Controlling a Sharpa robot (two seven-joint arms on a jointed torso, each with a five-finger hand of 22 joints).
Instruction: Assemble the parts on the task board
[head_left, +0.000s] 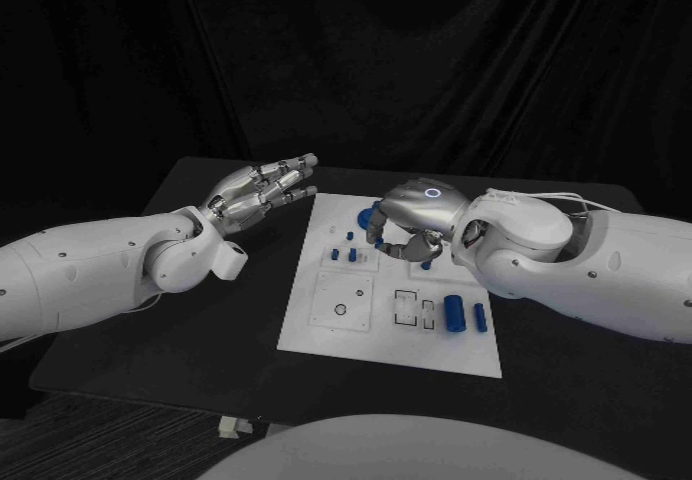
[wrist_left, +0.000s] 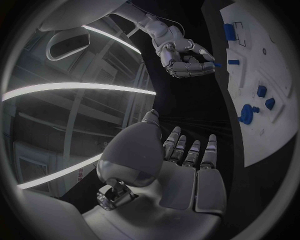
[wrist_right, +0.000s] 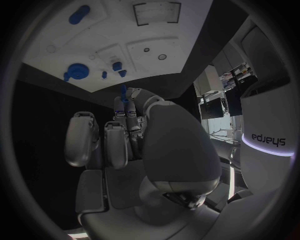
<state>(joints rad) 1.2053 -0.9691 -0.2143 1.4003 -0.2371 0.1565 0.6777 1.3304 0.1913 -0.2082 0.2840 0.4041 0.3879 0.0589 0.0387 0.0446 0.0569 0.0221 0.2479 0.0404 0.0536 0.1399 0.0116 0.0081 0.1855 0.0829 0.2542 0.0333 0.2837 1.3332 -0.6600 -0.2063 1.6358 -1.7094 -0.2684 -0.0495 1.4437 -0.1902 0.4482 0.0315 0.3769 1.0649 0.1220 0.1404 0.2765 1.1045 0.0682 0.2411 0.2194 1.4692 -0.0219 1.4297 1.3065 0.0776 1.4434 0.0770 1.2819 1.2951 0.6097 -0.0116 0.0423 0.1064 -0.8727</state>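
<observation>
The white task board (head_left: 325, 330) lay flat on the worktop, small blue parts (head_left: 454, 311) standing or lying in its recesses, one blue pin (wrist_right: 124, 93) at the right hand's fingertips.

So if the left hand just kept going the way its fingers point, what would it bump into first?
Probably nothing: the left hand is open, beside the task board, fingers aimed past its far corner toward the dark backdrop. Depth is hard to judge.

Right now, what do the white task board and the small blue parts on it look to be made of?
White task board: looks like rigid matte plastic, flat with crisp outlined recesses and no glare; painted metal cannot be excluded. Small blue parts, such as the blue cylinder: probably smooth moulded or printed plastic, uniform colour with a faint sheen. The right hand pinches a small blue peg.
</observation>
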